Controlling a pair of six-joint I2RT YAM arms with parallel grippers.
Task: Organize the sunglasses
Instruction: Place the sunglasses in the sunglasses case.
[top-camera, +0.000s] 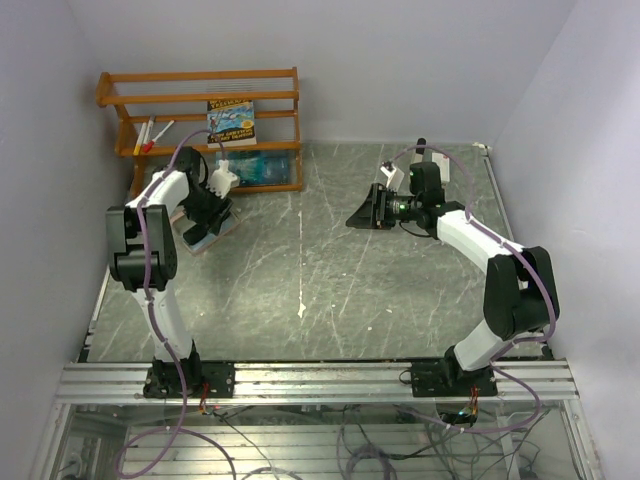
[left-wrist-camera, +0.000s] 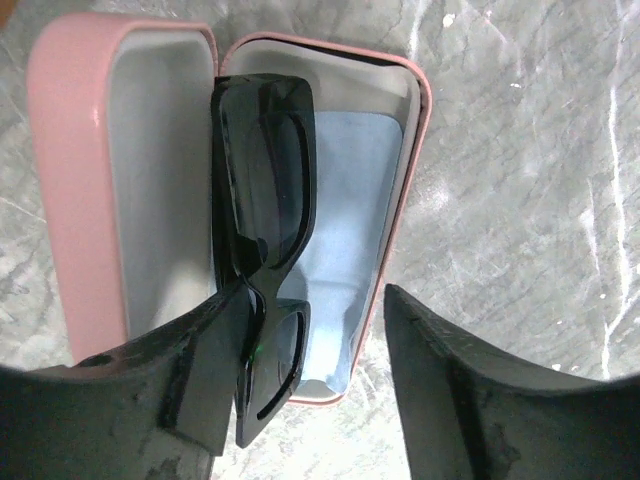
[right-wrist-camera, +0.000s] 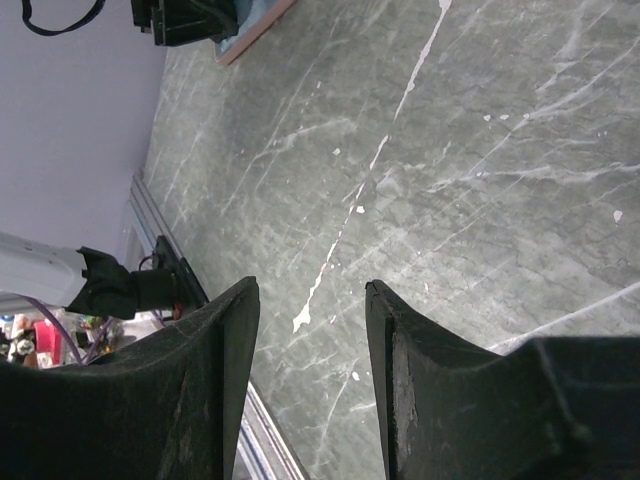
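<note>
A pink sunglasses case (left-wrist-camera: 70, 180) lies open on the grey table, with a light blue cloth (left-wrist-camera: 350, 200) in its tray. Black sunglasses (left-wrist-camera: 262, 180) lie folded in the case along the hinge side, one end sticking out past the near rim. My left gripper (left-wrist-camera: 318, 300) hangs open just above them; its left finger touches that end and the right finger stands well clear. From above, the left gripper (top-camera: 212, 222) covers most of the case (top-camera: 205, 240). My right gripper (top-camera: 362, 215) hovers open and empty over bare table (right-wrist-camera: 312, 290).
A wooden shelf rack (top-camera: 200, 100) stands at the back left with a book (top-camera: 231, 122), markers (top-camera: 150, 135) and a blue packet (top-camera: 250, 168). Walls close in on the left and right. A metal rail (top-camera: 320, 380) runs along the near edge.
</note>
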